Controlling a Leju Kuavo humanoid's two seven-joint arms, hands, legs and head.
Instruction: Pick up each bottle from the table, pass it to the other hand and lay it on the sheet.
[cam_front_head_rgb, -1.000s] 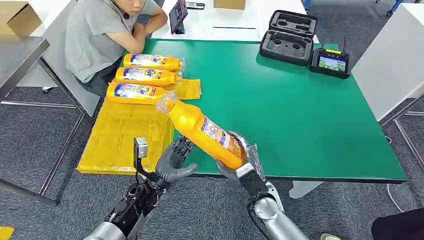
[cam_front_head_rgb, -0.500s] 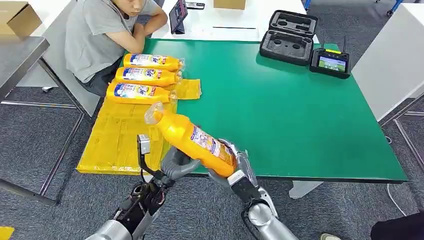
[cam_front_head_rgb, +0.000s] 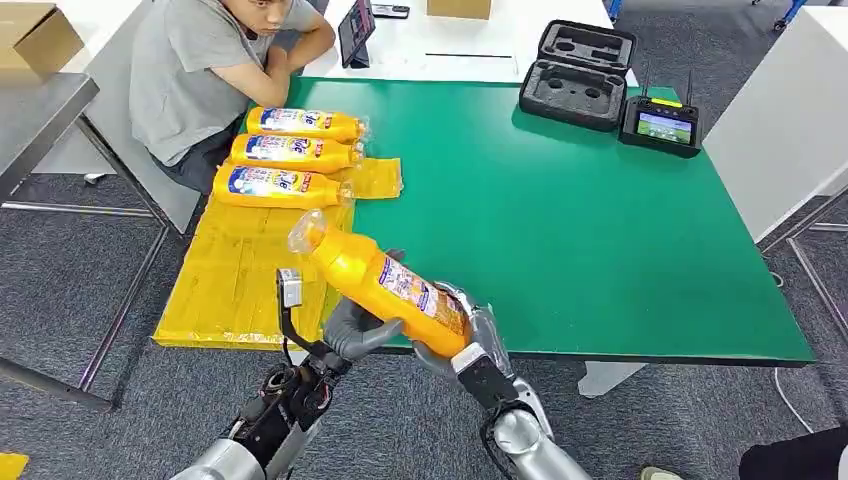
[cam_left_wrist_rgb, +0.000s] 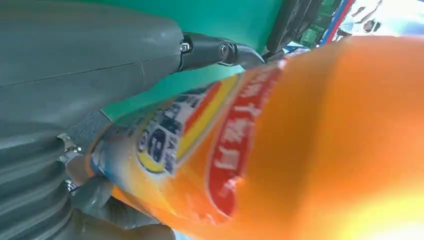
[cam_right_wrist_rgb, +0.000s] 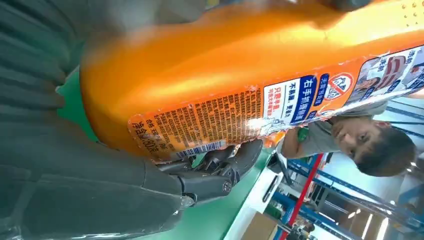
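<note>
Three bottles (cam_front_head_rgb: 290, 153) are laid on the sheet (cam_front_head_rgb: 240, 285); a fourth bottle (cam_front_head_rgb: 385, 283) is gripped by the right hand (cam_front_head_rgb: 462, 335) (handover judged underway); the left hand (cam_front_head_rgb: 352, 328) is curled beneath it, grasp unclear; a firm left grip is needed next.

The bottle (cam_front_head_rgb: 385, 285) lies slanted across both hands, the right hand's fingers (cam_front_head_rgb: 487, 335) around its base, the left hand's fingers (cam_front_head_rgb: 352, 330) under its middle, its neck beyond them over the sheet (cam_front_head_rgb: 235, 280).
</note>
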